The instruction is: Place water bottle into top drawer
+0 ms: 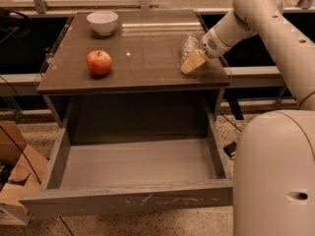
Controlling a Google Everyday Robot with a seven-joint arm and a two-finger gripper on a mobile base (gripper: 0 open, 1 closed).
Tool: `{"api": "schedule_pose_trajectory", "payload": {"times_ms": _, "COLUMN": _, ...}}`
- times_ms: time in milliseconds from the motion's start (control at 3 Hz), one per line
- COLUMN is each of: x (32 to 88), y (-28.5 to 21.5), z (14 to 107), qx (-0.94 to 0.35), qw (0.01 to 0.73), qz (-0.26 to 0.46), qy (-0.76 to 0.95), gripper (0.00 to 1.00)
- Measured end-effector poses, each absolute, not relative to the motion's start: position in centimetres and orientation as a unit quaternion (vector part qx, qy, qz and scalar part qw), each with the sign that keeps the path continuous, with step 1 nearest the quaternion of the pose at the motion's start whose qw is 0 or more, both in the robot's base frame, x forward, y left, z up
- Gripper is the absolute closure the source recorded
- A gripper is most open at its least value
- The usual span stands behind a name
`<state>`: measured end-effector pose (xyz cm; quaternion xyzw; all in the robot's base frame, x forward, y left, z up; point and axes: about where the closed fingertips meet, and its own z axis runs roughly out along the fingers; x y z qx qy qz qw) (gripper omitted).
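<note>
The water bottle [188,45], clear with ribbed sides, lies on the right part of the table top [142,63]. My gripper [193,62] is low over the table just in front of and against the bottle's near side; its tan tip partly hides the bottle. The top drawer [129,199] is pulled fully out below the table; its grey interior holds nothing and its front panel shows pale scratches.
A red apple [99,62] sits on the left of the table and a white bowl [102,22] at the back left. My arm's bulky white body [275,171] fills the lower right beside the drawer. A cardboard box [15,181] stands on the floor at left.
</note>
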<state>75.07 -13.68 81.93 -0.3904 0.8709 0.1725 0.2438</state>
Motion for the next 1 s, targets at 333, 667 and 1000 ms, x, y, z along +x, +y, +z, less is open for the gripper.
{"api": "schedule_pose_trajectory", "payload": {"times_ms": 333, "x": 75.09, "y": -13.62, "z": 82.69, "qx": -0.393, "qw": 0.244, "qz": 0.168, "qy": 0.871, "gripper": 0.79}}
{"api": "schedule_pose_trajectory", "payload": {"times_ms": 667, "x": 75.11, "y": -13.60, "z": 82.86, "qx": -0.401, "qw": 0.241, "qz": 0.151, "qy": 0.871, "gripper": 0.96}}
{"api": "schedule_pose_trajectory", "payload": {"times_ms": 1000, "x": 74.57, "y": -13.09, "z": 82.49, "qx": -0.416, "qw": 0.228, "qz": 0.151, "qy": 0.867, "gripper": 0.78}}
